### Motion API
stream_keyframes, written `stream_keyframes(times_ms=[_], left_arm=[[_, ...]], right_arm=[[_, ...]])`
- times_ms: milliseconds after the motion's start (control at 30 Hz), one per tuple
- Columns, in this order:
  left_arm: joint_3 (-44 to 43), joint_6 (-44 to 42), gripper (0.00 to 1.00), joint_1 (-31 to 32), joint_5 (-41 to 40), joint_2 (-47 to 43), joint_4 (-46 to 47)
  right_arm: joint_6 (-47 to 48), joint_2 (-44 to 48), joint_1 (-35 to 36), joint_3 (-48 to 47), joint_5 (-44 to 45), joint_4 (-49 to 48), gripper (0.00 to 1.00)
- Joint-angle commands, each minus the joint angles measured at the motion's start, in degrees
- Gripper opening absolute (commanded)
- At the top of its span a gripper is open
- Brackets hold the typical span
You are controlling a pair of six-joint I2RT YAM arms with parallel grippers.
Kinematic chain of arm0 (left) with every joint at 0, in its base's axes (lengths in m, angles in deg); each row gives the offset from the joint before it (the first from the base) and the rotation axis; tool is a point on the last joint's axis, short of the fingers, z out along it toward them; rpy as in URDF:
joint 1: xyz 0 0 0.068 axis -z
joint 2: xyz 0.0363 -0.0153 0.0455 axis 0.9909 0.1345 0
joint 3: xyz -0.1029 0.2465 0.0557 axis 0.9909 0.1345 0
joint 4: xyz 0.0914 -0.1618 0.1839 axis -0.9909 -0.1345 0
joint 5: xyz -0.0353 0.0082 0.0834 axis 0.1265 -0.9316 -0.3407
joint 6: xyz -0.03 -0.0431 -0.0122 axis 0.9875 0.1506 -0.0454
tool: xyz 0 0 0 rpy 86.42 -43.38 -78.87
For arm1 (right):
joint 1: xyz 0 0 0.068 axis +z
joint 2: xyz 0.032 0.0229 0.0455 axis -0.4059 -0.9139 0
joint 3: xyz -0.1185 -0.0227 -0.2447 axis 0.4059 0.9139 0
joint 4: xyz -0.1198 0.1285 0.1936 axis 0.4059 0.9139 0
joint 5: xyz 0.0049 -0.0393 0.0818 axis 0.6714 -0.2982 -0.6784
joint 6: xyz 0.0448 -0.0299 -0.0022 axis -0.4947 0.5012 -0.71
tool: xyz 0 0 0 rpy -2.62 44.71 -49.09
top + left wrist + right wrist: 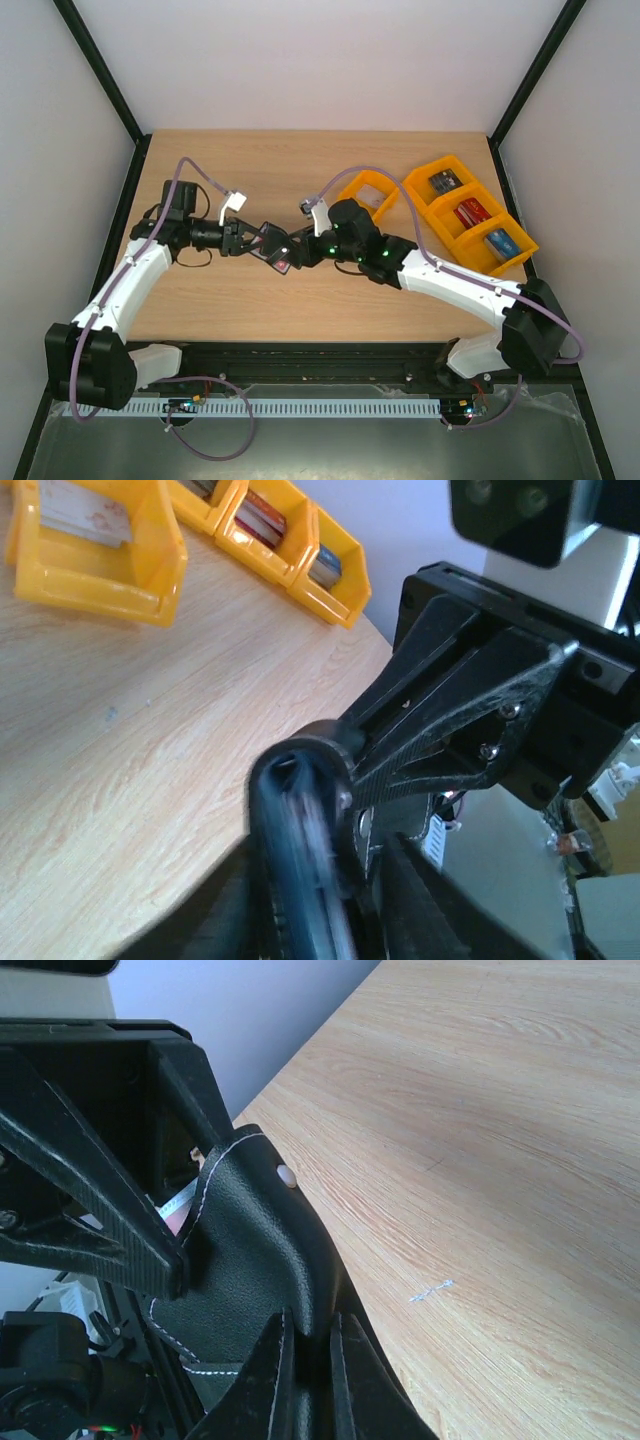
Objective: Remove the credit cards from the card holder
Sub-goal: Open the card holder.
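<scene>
While the right claw [303,250] pinched the black card holder [270,245] tight above the middle of the bench [300,170], the left claw [247,240] stood partly open at the holder's left edge, and whether it gripped anything could not be told. If it caught pocket along with the red card [284,264] showing at the near side, a pull could tear the holder from the right claw's narrow grip or bend the card.

No legible text or labels. Cards [470,212] in orange trays [428,207] show print; too small to read.
</scene>
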Motion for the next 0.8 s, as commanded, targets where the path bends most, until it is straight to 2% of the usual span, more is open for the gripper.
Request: stream_keyframes(times_ms=[0,33,67,100,133,167,233,300,367,500,633,667,767], left_arm=[[-0.37,-5.39,0.25,1.26,1.25,-0.85,-3.78],[-0.37,-5.27,0.12,1.25,0.05,-0.85,-3.09],[-0.39,-4.18,0.04,1.15,-1.38,-0.98,-2.27],[-0.57,-3.92,0.03,0.86,-2.32,-1.02,-1.80],[-1.40,-3.96,0.02,0.35,-2.27,-1.03,-1.82],[-2.62,-4.36,0.02,-0.25,-1.68,-0.96,-2.36],[-7.98,-7.87,0.02,-2.37,0.20,-0.02,-6.59],[-15.27,-10.24,0.02,-5.28,3.22,1.33,-10.58],[-21.78,-9.38,0.02,-7.30,5.74,2.00,-11.56],[-30.85,-7.23,0.02,-7.36,10.37,3.18,-13.62],[-33.81,-1.36,0.02,-5.95,12.07,2.86,-12.21],[-34.35,0.06,0.02,-5.60,12.29,2.62,-11.58],[-35.72,3.73,0.02,-4.78,13.50,2.28,-9.83]], right_arm=[[1.47,1.17,0.26,-2.74,0.15,-3.68,0.02],[1.30,0.95,0.26,-2.65,-0.86,-4.62,0.02],[1.19,0.95,0.26,-2.56,-1.45,-5.39,0.02],[1.24,1.07,0.21,-2.47,-1.79,-6.19,0.02],[1.26,1.43,0.18,-2.21,-1.96,-7.15,0.09],[1.06,2.31,0.11,-1.27,-1.62,-8.28,0.25],[-0.55,5.66,-0.74,1.68,-1.05,-12.56,0.65],[-3.25,9.53,-3.44,5.56,-1.32,-18.21,0.97],[-5.47,12.43,-5.73,8.48,-2.56,-23.85,0.99],[-6.89,13.34,-6.60,9.06,-4.72,-29.96,0.99],[-13.56,9.93,-6.55,9.99,-13.27,-44.58,0.99],[-14.03,8.87,-6.37,9.65,-14.09,-46.15,1.00],[-11.90,6.51,-5.68,8.55,-14.91,-46.65,0.91]])
